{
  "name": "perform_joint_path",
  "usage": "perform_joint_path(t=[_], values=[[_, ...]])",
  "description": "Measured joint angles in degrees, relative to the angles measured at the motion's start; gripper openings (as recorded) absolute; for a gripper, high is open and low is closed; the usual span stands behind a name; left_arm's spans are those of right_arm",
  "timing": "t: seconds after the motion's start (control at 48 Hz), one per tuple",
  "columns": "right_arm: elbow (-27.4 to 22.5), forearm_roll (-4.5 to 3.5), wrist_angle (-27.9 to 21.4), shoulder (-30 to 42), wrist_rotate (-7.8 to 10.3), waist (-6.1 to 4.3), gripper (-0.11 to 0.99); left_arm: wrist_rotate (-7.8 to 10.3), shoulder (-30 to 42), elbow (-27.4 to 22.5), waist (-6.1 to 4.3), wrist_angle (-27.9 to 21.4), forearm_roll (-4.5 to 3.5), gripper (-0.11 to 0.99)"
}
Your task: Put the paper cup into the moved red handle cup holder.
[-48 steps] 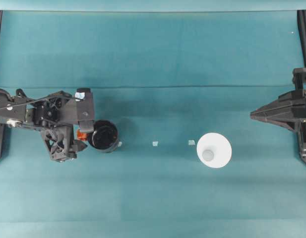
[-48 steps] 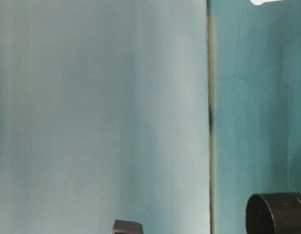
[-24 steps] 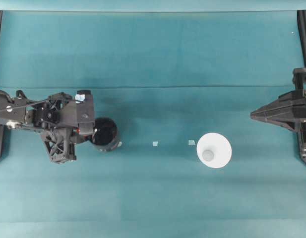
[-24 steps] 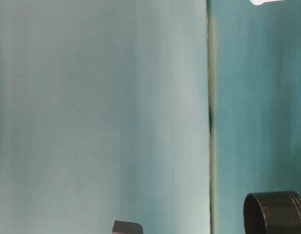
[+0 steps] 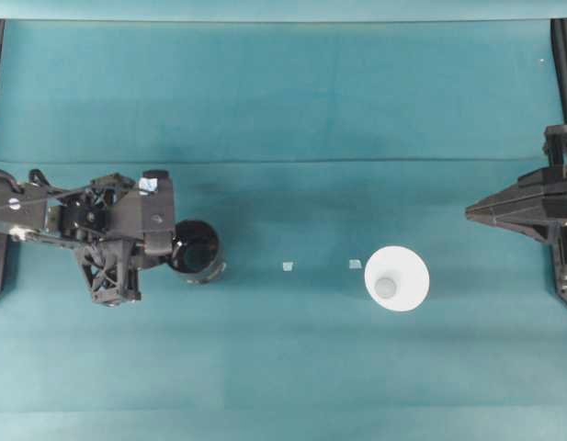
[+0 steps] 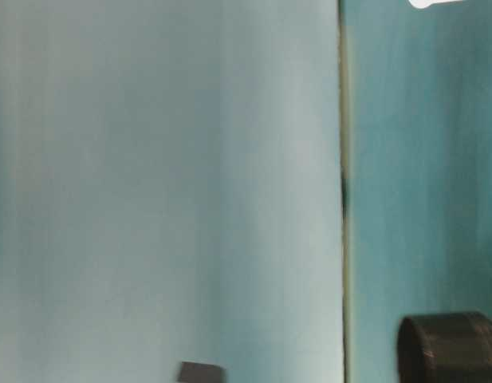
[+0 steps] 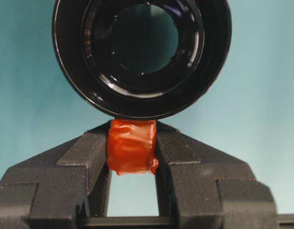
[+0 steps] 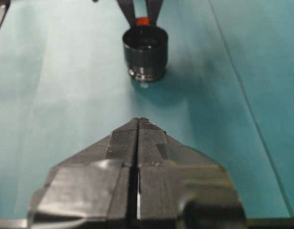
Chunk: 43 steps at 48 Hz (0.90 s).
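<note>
Holder (image 5: 197,252) barely shifted, left jaws (image 7: 131,160) clamping its red handle (image 7: 131,147)

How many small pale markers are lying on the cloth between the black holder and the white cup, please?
2. One small marker lies about midway between the cup holder and the paper cup; the second marker sits just left of the cup's rim. A pale fleck beside the holder's base may be another.

Even bright light; soft shadows; table-level view blurred; wrist-view foregrounds soft; holder (image 7: 142,57) glossy glare.
</note>
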State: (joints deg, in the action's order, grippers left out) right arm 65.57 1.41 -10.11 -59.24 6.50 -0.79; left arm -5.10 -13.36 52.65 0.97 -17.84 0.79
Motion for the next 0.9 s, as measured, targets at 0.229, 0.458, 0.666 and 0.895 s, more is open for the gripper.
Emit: perform_joint_path(t=[0.229,0.458,0.666,0.895], values=[[0.09,0.0,0.0,0.09,0.0,0.0,-0.11,0.88,-5.19,-5.54,0.0,-8.44,0.09,0.27],[0.09,0.0,0.0,0.0,0.0,-0.09,-0.11,3.25,-5.63,-10.37,0.0,-13.36,0.18,0.27],[0.09,0.0,0.0,0.0,0.0,-0.18,-0.11,4.13,-2.9,-13.36,0.0,-13.97,0.09,0.27],[0.09,0.0,0.0,0.0,0.0,-0.18,-0.11,5.01,2.64,-19.6,-0.09,-14.06,0.18,0.27]])
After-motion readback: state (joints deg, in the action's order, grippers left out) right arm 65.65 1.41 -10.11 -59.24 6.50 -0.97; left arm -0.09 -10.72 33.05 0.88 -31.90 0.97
